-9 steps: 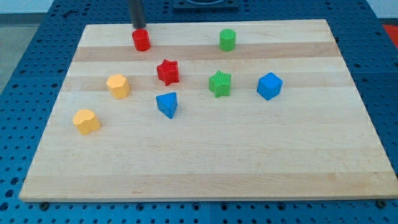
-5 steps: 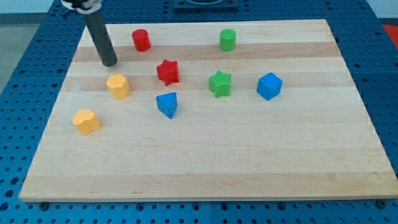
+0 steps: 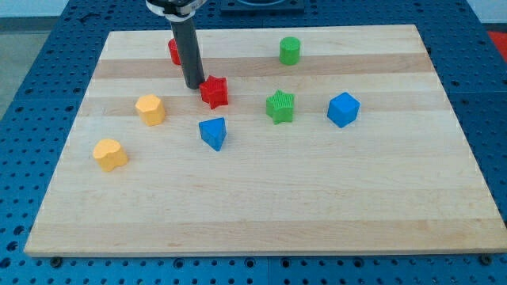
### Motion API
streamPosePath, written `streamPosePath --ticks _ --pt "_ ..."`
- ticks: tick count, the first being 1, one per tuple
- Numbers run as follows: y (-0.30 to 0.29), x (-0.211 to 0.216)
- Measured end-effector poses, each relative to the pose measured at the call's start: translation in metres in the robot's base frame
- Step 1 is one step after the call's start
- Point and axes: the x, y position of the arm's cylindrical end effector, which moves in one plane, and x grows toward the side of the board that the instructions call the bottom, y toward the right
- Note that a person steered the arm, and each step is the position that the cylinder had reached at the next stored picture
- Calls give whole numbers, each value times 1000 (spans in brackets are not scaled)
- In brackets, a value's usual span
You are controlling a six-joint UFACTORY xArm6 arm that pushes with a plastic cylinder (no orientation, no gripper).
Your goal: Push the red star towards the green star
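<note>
The red star (image 3: 215,92) lies on the wooden board (image 3: 261,198), left of centre. The green star (image 3: 280,106) lies to its right and slightly lower, about a block's width apart. My tip (image 3: 193,85) rests on the board just at the red star's upper left edge, touching or almost touching it. The dark rod rises from there towards the view's top and partly hides the red cylinder (image 3: 173,51).
A green cylinder (image 3: 290,51) stands near the top edge. A blue cube (image 3: 343,109) sits right of the green star. A blue triangular block (image 3: 213,133) lies below the red star. Two yellow blocks (image 3: 150,109) (image 3: 109,154) lie at the left.
My tip moved from the top edge down to the left side, then right to the red star's upper left edge. The blocks have not visibly moved.
</note>
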Motion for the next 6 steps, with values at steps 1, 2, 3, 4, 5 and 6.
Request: streamPosePath --ticks 1,2,3,4,5,6 --pt "0 18" --pt "0 31" --pt "7 39" --pt "7 49" --pt "40 49" --pt "77 36"
